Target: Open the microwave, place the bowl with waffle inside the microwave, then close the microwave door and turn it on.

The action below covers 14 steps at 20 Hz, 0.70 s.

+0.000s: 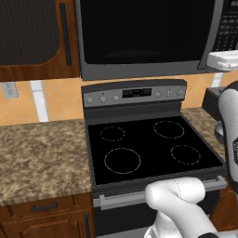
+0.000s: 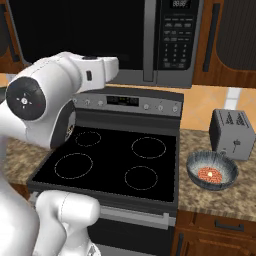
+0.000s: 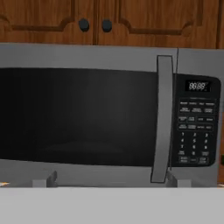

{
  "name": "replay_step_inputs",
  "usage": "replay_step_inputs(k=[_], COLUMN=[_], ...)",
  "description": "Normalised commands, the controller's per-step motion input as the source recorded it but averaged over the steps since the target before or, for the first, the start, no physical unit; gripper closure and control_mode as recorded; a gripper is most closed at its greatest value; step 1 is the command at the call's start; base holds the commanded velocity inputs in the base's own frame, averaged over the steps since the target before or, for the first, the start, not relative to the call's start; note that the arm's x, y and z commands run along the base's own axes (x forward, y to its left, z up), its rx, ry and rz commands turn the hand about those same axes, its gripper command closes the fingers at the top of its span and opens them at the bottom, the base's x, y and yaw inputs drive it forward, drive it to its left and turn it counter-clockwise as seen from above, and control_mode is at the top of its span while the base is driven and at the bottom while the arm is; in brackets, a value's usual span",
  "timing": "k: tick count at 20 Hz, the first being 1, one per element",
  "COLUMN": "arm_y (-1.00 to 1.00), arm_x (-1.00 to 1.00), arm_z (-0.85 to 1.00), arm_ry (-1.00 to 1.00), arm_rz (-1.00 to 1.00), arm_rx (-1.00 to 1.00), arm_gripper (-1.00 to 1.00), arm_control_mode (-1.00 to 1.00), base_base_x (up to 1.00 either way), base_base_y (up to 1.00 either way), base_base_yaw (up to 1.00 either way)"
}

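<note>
While the wide black-and-grey microwave point(image 3: 109, 118) faces your hand camera, its dark glass door point(image 3: 78, 116) is shut, grey bar handle point(image 3: 162, 118) upright beside the keypad point(image 3: 195, 127). Your small ribbed blue-grey bowl point(image 2: 212, 171) holding the reddish-brown waffle point(image 2: 209, 174) sits on the counter just before the grey toaster point(image 2: 232, 133). You cannot tell how far the gripper is open.

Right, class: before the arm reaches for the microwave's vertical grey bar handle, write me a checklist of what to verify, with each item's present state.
1. Wide dark-glass microwave door closed, awaiting opening: ok.
2. Long vertical grey bar handle unobstructed and facing the hand camera: ok.
3. Small ribbed blue-grey bowl upright on the speckled counter, beside the grey toaster: ok.
4. Reddish-brown waffle inside the bowl: ok.
5. Gripper open enough for the handle: cannot tell.
6. Black stove top beneath the door free of items: ok.
</note>
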Motion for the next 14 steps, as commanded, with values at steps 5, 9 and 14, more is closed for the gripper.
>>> replay_step_inputs(k=[5,9,14], arm_y=[-0.65,-0.78,-0.53], arm_x=[0.20,0.43,0.55], arm_z=[0.00,0.00,0.00], arm_ry=[-0.21,-0.01,0.15], arm_rz=[0.00,0.09,0.05], arm_rx=[0.03,0.12,0.13], arm_gripper=[-1.00,-1.00,-1.00], arm_control_mode=[-1.00,-1.00,-1.00], base_base_x=[0.00,0.00,0.00], base_base_y=[0.00,0.00,0.00], base_base_yaw=[0.00,0.00,0.00])
